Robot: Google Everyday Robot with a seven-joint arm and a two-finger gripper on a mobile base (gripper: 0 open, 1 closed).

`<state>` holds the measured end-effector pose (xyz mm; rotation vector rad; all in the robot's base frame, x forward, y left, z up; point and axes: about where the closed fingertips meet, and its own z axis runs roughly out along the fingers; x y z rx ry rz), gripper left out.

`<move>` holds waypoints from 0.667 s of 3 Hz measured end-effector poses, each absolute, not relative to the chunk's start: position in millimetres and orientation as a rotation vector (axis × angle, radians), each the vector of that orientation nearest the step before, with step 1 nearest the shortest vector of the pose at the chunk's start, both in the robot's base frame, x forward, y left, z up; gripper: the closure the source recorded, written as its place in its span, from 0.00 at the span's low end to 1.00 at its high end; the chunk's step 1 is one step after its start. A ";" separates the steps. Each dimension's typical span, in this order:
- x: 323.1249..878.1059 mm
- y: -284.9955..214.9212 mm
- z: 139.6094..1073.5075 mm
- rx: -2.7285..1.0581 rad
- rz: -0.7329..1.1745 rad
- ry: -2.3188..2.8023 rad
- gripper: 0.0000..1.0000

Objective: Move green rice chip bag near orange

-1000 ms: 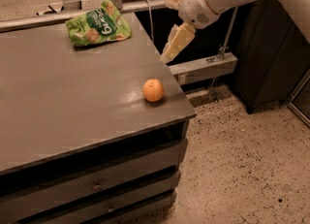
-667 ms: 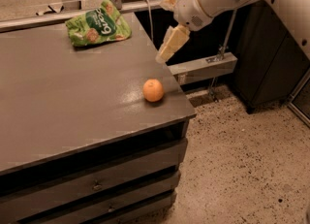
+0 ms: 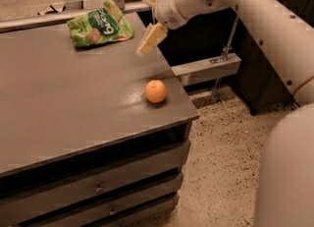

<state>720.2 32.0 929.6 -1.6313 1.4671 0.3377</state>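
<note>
Judged light, soft and crinkly, the green rice chip bag (image 3: 100, 23) is best pinched at its puffed right edge. A bright green pouch with a dark oval logo and pictured tan rice cakes is seen at the far edge of the table (image 3: 59, 98), well apart from the orange (image 3: 156, 91). The gripper (image 3: 151, 39) is held just beside the bag, apparently empty; it is fully open.

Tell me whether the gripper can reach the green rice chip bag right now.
Probably yes. The gripper hangs above the table just right of the green rice chip bag, with nothing standing between them; the orange sits nearer the front edge, out of the way.
</note>
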 end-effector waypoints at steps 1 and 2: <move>754.3 57.6 935.2 -1.543 0.370 1.434 0.00; 778.4 83.2 934.9 -1.445 0.400 1.446 0.00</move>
